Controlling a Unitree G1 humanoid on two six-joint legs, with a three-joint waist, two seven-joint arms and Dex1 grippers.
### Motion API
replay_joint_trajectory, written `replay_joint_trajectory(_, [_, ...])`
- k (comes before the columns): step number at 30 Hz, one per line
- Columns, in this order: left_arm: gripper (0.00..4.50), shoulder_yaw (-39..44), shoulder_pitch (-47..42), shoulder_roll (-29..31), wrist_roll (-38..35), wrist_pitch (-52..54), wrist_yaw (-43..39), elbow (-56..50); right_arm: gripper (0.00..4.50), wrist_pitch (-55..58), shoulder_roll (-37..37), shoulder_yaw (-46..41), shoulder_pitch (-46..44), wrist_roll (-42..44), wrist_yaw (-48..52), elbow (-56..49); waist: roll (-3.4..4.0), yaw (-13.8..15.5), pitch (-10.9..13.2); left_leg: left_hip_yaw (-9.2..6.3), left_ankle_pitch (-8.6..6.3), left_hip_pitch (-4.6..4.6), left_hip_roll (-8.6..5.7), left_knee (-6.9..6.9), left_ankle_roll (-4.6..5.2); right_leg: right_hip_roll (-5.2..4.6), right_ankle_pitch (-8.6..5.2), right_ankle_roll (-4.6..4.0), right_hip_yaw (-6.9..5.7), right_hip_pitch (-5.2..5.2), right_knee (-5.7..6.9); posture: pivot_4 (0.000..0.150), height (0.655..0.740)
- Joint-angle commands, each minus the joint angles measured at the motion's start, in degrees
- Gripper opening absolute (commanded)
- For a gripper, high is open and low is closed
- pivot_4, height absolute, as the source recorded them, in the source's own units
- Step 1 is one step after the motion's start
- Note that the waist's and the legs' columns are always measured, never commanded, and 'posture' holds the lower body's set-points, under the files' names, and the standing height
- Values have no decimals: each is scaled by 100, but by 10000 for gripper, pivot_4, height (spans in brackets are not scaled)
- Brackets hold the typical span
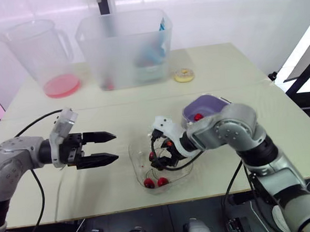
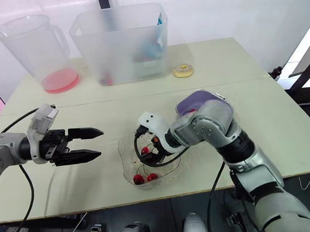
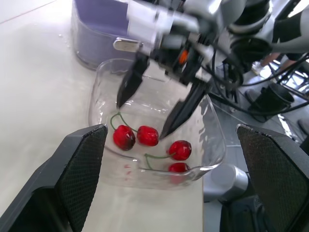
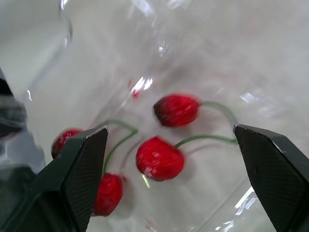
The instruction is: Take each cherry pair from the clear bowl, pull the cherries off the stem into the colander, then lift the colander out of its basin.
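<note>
The clear bowl (image 1: 139,169) sits near the table's front edge and holds two cherry pairs. One pair (image 3: 135,136) lies right under my right gripper (image 3: 142,120), which reaches down into the bowl with its fingers open and nothing between them. The second pair (image 3: 179,157) lies closer to the bowl's front wall. From the right wrist, both pairs (image 4: 167,133) rest on the bowl's floor, only one of them between the open fingers. Just behind the bowl, the purple colander (image 1: 211,103) stands in its basin with one cherry (image 1: 198,116) inside. My left gripper (image 1: 115,146) hovers open to the left of the bowl, apart from it.
At the back left stands a clear pitcher (image 1: 40,52) with a pink bottom. Next to it is a large clear bin (image 1: 124,44) with items inside. A small donut (image 1: 184,75) lies to the right of the bin. Black cables loop around the right wrist.
</note>
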Motion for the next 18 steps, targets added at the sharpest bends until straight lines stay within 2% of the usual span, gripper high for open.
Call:
replay_joint_trajectory(1, [45000, 110, -65, -26, -43, -79, 22, -88, 44277, 38, -115, 276, -140, 448, -16, 17, 0, 1, 0, 0, 0, 0, 0, -1, 0, -1, 0, 0, 0, 0, -1, 1500, 7400])
replay_joint_trajectory(8, [45000, 48, -46, -38, 149, -188, 47, -63, 44277, 38, -267, 657, -233, 756, -232, 120, 0, -1, 0, 1, 0, 0, 0, -1, 0, -1, 0, 0, 0, -1, 0, 1500, 7400])
replay_joint_trajectory(18, [45000, 57, 158, -72, 228, -254, 143, -217, 44277, 38, 59, 743, -31, 674, -590, 415, 0, -4, 0, 1, 0, 0, 1, -1, 0, 0, 0, 0, 0, -1, 0, 1500, 7400])
